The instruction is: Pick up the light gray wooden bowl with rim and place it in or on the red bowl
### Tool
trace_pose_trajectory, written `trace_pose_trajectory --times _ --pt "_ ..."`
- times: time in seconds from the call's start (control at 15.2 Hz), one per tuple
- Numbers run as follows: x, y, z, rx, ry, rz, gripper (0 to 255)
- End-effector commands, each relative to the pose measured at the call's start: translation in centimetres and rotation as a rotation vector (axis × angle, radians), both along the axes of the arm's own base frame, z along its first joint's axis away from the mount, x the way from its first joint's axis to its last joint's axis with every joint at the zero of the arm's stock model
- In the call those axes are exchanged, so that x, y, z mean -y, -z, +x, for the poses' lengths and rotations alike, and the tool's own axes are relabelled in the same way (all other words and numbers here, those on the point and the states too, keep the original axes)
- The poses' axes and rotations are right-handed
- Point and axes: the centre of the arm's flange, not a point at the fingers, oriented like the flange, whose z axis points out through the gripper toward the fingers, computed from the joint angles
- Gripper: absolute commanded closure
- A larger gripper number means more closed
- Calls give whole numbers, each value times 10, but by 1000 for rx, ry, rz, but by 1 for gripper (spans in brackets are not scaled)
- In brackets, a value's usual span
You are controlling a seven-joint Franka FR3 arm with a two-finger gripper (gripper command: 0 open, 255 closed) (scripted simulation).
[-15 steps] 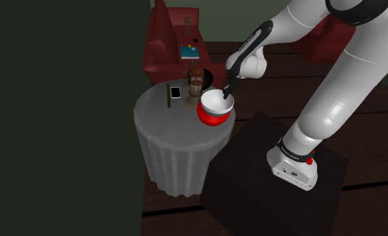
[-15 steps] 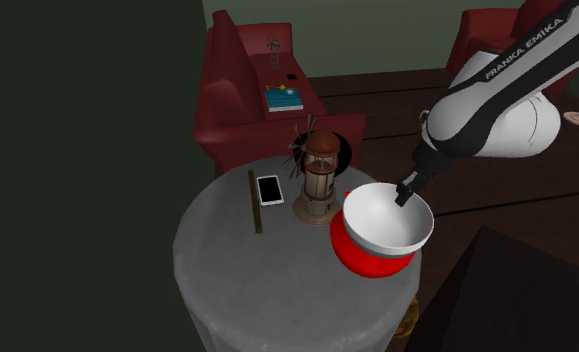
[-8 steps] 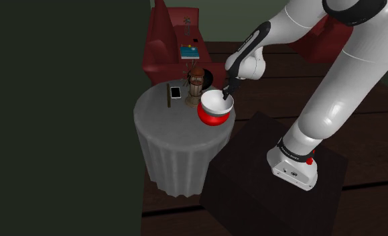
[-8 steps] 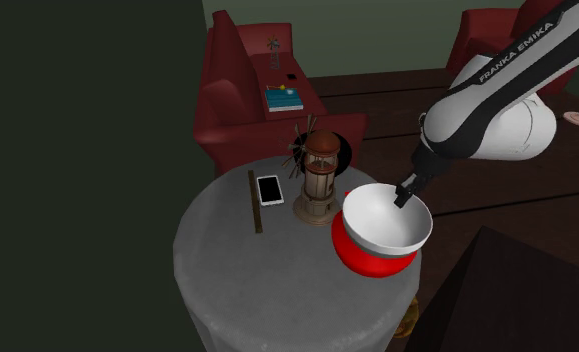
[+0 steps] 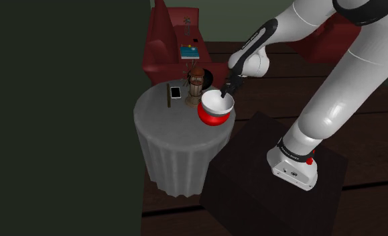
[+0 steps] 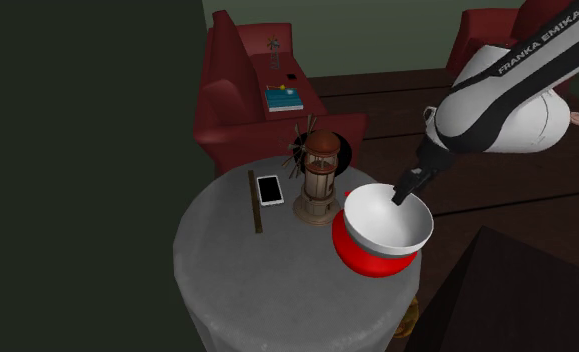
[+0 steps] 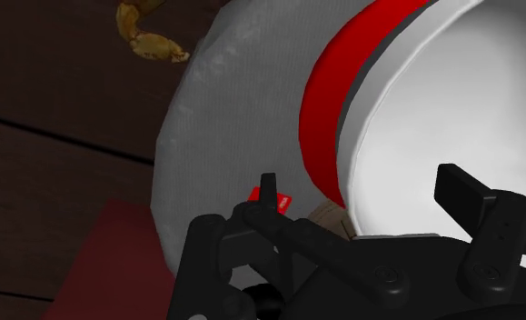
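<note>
Progress: place step looked done. The white bowl (image 6: pixel 382 225) sat nested in the red bowl (image 6: pixel 362 262).
Left to do: by my read, only lifting the arm clear without knocking the rim.
Task thing: white bowl was upright inside the red bowl, its rim standing above the red rim, on the table (image 6: pixel 237 270) at the edge nearest the stand.
Gripper (image 6: pixel 405 194): at the white bowl's rim on the arm's side. In the wrist view the fingers (image 7: pixel 268 186) stood apart, one either side of the rim. No clamp on it, so it read as unclasped.
Red bowl contents: the white bowl, nothing else seen.
White bowl contents: nothing, bare inside.
Others: model windmill just beside the bowls, phone (image 6: pixel 269 189) and stick (image 6: pixel 254 200) further over.
</note>
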Motion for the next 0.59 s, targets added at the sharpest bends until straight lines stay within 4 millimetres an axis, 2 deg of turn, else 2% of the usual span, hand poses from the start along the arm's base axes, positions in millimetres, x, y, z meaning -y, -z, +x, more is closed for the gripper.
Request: trace_pose_trajectory --times 0.0,0.07,0.53 --pt "1 -23 -2 -1 -2 -2 0" --pt "2 -33 -4 -1 -2 -2 0" --pt "2 -33 -4 -1 -2 -2 0"
